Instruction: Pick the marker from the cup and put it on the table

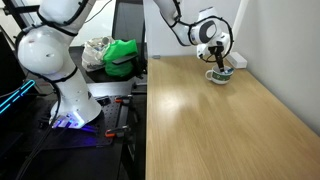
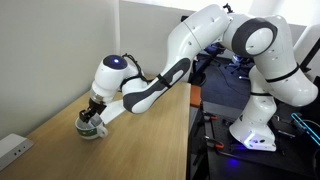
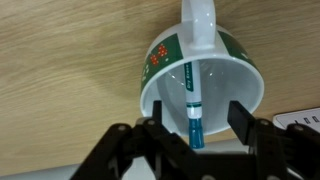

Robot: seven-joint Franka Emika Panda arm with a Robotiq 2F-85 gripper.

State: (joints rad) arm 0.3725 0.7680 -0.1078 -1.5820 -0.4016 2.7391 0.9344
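The cup (image 3: pixel 236 66), a white mug with green and red markings, stands on the light wood table (image 3: pixel 60 60) near its far corner; it also shows in both exterior views (image 1: pixel 222 76) (image 2: pixel 92 131). The marker (image 3: pixel 191 104), white with a teal upper end, stands inside the cup, leaning toward the wrist camera. My gripper (image 3: pixel 197 122) hangs just above the cup in both exterior views (image 1: pixel 219 62) (image 2: pixel 93 114). It is open, with one finger on each side of the marker's teal end and gaps on both sides.
A white box lies on the table beyond the cup, by the wall. A green bag (image 1: pixel 122 55) lies on a dark chair beside the table. The robot base (image 1: pixel 70 100) stands off the table's side.
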